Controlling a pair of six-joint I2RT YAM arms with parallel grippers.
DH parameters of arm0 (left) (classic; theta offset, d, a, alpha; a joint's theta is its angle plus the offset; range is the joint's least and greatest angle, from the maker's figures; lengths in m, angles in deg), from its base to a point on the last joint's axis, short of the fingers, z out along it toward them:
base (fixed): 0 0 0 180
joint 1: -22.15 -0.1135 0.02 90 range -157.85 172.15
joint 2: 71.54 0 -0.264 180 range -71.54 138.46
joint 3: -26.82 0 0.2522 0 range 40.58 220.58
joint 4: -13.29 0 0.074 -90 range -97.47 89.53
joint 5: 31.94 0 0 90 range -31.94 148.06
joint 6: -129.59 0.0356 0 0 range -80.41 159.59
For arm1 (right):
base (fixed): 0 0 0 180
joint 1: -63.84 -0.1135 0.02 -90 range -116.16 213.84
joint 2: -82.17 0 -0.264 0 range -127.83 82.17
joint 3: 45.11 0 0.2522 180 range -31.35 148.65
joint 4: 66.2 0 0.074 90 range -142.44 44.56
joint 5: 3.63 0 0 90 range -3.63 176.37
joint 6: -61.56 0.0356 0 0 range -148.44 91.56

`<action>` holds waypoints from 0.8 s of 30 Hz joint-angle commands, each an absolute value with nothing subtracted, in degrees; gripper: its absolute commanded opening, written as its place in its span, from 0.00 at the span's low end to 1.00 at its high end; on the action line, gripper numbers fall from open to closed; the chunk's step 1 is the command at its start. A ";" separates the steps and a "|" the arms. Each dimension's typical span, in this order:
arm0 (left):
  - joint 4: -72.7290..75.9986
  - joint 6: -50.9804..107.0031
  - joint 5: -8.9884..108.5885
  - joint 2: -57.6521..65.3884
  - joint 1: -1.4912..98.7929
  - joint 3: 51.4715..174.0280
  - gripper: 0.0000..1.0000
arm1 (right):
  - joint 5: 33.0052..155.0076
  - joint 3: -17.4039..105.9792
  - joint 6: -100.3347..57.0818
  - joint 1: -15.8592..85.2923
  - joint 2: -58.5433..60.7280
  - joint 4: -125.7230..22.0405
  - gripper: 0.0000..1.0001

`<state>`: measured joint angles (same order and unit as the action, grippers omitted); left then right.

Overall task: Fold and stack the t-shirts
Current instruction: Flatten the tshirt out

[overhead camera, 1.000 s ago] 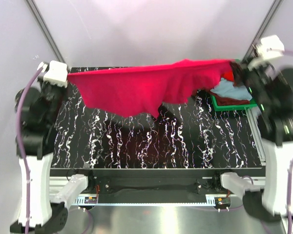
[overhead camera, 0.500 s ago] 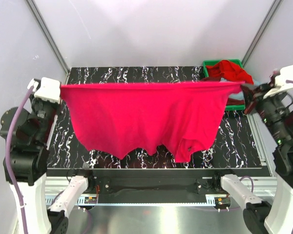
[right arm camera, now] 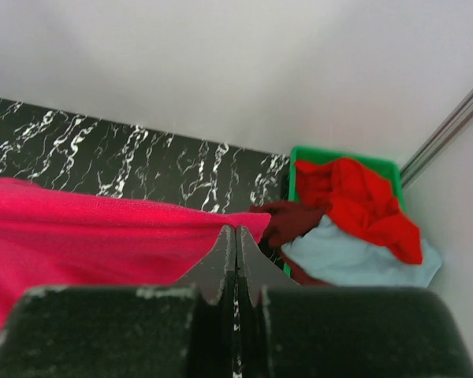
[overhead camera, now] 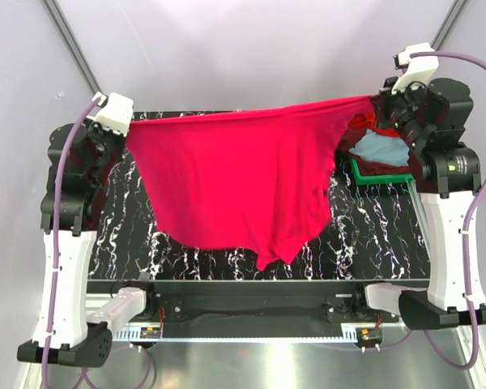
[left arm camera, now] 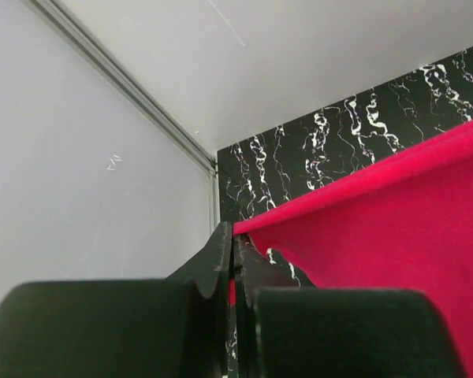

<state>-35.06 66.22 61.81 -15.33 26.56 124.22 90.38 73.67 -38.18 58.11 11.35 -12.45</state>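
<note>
A crimson-pink t-shirt (overhead camera: 243,182) hangs stretched in the air above the black marbled table (overhead camera: 389,235). My left gripper (overhead camera: 123,123) is shut on its left corner, and my right gripper (overhead camera: 378,99) is shut on its right corner. In the left wrist view the cloth (left arm camera: 394,213) runs off to the right from my left gripper (left arm camera: 236,240). In the right wrist view the cloth (right arm camera: 87,228) leaves my right gripper (right arm camera: 236,235) to the left. A bright red t-shirt (right arm camera: 359,205), a light blue-grey t-shirt (right arm camera: 355,256) and a dark maroon t-shirt (right arm camera: 288,220) lie in the green bin (right arm camera: 315,153).
The green bin (overhead camera: 381,174) stands at the table's far right corner, under my right arm. White walls with metal posts (overhead camera: 73,49) close in the back and sides. The hanging shirt hides much of the table's middle.
Both grippers have moved back toward the far edge and come down, carrying the shirt with them. The shirt's lower hem now hangs in a point over the table's front middle.
</note>
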 commanded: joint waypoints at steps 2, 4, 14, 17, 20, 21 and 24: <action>-34.65 64.29 66.68 -19.93 25.67 128.47 0.00 | 85.14 76.05 -36.44 59.19 16.25 -14.21 0.00; -35.36 63.41 66.59 -21.08 25.67 128.91 0.00 | 84.87 78.07 -36.00 59.19 17.22 -12.37 0.00; -40.98 63.06 66.24 -32.60 25.67 127.42 0.00 | 82.85 87.56 -35.03 59.19 26.97 1.70 0.00; -41.60 62.88 66.85 -33.04 25.67 129.43 0.00 | 81.80 89.93 -35.29 59.19 27.68 3.81 0.00; -41.78 63.67 68.08 -31.55 25.67 132.33 0.00 | 80.66 93.19 -36.87 59.19 25.84 3.38 0.00; -41.43 64.11 68.43 -31.11 25.67 132.60 0.00 | 80.39 94.50 -37.66 59.19 25.14 2.42 0.00; -39.85 66.13 68.61 -29.79 25.67 130.69 0.00 | 80.04 93.55 -38.99 59.10 22.85 -1.00 0.00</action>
